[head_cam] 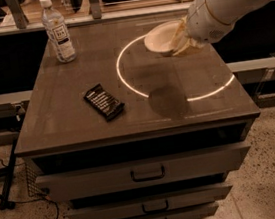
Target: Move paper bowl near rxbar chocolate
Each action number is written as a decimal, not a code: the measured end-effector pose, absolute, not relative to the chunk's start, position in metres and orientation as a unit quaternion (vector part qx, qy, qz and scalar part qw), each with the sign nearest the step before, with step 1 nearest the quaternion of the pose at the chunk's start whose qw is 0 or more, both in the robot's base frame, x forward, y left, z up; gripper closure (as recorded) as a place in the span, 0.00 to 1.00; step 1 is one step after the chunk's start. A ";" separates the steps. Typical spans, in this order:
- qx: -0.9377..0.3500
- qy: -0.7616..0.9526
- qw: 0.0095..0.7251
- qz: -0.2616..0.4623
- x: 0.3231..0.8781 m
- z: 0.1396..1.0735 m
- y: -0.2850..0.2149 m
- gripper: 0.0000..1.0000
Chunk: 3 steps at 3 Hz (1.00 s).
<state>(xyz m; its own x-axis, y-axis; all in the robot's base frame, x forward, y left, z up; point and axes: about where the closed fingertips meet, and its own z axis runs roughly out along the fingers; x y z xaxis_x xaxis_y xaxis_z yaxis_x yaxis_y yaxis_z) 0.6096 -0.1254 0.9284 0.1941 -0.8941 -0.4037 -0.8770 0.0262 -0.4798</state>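
The white paper bowl (159,38) is tilted and held above the back right part of the table top. My gripper (179,41) is shut on the bowl's right rim, with the white arm reaching in from the upper right. The rxbar chocolate (103,102), a flat black bar with white text, lies on the table left of the middle, well apart from the bowl. The bowl's shadow falls on the table near the front middle.
A clear plastic bottle (57,30) with a white label stands at the back left corner. A bright ring of light (123,80) lies on the brown table top (63,121). Drawers with handles (147,173) are below the front edge.
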 end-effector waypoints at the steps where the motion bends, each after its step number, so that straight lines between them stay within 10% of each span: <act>1: -0.714 0.616 0.334 -0.009 0.603 0.932 -0.112 1.00; 3: -0.751 0.577 0.311 0.082 0.580 0.863 -0.041 1.00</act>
<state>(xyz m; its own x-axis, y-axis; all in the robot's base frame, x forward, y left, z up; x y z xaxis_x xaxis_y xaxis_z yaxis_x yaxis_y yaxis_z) 0.5804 -0.0406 0.8631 0.3209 -0.8155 -0.4817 -0.9174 -0.1413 -0.3720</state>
